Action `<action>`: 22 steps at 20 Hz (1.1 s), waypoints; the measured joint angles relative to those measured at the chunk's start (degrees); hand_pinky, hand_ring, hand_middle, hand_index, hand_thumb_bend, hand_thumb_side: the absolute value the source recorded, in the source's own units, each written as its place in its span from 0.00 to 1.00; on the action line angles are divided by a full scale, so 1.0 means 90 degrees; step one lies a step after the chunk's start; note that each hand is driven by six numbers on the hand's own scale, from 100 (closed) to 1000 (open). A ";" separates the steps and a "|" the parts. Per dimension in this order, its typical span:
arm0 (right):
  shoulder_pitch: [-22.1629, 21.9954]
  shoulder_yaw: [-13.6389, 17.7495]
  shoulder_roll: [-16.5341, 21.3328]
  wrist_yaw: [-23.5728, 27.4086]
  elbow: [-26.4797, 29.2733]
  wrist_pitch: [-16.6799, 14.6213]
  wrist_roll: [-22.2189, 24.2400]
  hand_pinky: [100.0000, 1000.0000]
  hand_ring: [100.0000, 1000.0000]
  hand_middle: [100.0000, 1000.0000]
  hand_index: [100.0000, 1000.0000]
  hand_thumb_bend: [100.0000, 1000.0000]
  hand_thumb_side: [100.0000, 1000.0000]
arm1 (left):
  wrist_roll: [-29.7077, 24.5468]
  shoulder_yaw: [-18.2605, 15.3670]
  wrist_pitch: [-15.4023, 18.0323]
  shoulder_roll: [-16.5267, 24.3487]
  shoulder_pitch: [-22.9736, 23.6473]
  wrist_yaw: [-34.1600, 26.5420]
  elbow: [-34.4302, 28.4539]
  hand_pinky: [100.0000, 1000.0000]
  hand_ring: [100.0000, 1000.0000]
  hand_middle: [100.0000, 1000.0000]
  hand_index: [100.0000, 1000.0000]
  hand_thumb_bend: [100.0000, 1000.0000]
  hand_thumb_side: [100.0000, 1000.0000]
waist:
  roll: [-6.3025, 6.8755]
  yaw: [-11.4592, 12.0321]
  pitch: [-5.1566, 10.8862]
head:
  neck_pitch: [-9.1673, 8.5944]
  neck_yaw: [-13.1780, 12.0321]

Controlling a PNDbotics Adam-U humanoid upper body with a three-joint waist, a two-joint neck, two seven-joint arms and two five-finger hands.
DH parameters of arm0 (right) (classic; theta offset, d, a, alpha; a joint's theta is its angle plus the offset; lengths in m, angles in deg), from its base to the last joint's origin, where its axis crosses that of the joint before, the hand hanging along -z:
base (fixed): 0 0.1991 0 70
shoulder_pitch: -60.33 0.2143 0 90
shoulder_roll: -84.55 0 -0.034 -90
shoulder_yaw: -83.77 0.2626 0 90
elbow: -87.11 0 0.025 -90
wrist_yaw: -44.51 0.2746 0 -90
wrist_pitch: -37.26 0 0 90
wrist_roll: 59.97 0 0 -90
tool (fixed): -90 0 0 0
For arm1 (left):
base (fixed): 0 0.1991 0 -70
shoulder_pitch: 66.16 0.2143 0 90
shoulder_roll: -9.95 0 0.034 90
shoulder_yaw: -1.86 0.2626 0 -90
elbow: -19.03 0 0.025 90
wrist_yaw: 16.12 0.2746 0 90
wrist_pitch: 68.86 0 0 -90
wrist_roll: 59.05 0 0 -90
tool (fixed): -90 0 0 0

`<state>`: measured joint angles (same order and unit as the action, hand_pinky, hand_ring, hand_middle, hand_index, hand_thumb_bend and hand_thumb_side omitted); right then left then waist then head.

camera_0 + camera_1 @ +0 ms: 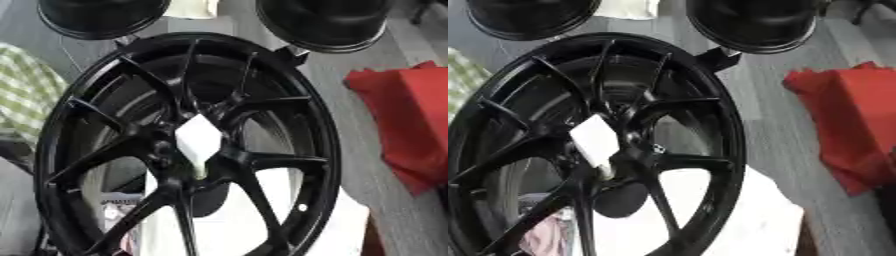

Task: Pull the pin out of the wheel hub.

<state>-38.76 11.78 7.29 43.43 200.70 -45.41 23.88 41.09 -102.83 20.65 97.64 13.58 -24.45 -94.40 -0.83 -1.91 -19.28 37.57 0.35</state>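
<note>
Black wheel hub [188, 145] lying flat, white pin [199, 140] seated at centre (red cloth [407, 120] right); no robot hand visible.

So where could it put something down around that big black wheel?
Bare grey floor lies between the wheel and the red cloth. It is crowded up top, where two black round objects sit close to the rim. No robot hand shows.

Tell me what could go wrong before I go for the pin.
No hand shows in either view, so the reach would start blind. The white pin sits at the hub of the black wheel, ringed closely by spokes; fingers could snag on them. The wheel looks to lie flat, but a pull might tip or shift it toward the red cloth.
</note>
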 measured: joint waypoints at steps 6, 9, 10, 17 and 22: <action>0.0218 -0.0035 -0.0020 0.0601 0.0000 -0.0623 -0.0389 1.00 0.78 0.56 0.73 0.25 0.13 | -0.0031 0.0004 0.0012 0.0000 -0.0044 -0.0021 0.0000 0.69 0.61 0.49 0.64 0.00 0.74 | 0.0003 -0.0003 0.0001 | 0.0000 0.0038; 0.0392 -0.0183 -0.0018 0.1031 0.0000 -0.1248 -0.0482 0.99 0.77 0.55 0.71 0.17 0.17 | -0.0066 0.0041 0.0012 0.0000 -0.0091 -0.0031 0.0000 0.69 0.61 0.49 0.64 0.00 0.74 | 0.0007 0.0008 0.0002 | 0.0000 0.0061; 0.0458 -0.0241 -0.0018 0.1158 0.0000 -0.1456 -0.0470 1.00 0.76 0.54 0.71 0.14 0.19 | -0.0077 0.0045 0.0018 0.0000 -0.0108 -0.0035 0.0000 0.69 0.61 0.49 0.64 0.00 0.73 | 0.0013 0.0011 0.0002 | 0.0000 0.0068; 0.1020 -0.0622 -0.0048 0.1923 0.0000 -0.2786 0.0050 0.98 0.74 0.53 0.70 0.15 0.16 | -0.0191 0.0170 0.0055 0.0001 -0.0293 -0.0082 0.0000 0.69 0.61 0.49 0.64 0.00 0.72 | 0.0048 0.0061 0.0005 | -0.0001 0.0086; 0.1231 -0.0785 -0.0286 0.2215 0.0000 -0.3161 0.0575 0.98 0.74 0.53 0.70 0.21 0.13 | -0.0297 0.0278 0.0125 0.0003 -0.0453 -0.0108 0.0000 0.69 0.61 0.50 0.64 0.00 0.72 | 0.0082 0.0092 0.0005 | -0.0040 0.0076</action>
<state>-27.68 4.71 4.71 63.37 200.69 -73.86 29.06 38.42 -100.33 21.77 97.67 9.50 -25.42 -94.40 -0.09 -1.08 -19.24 37.21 1.03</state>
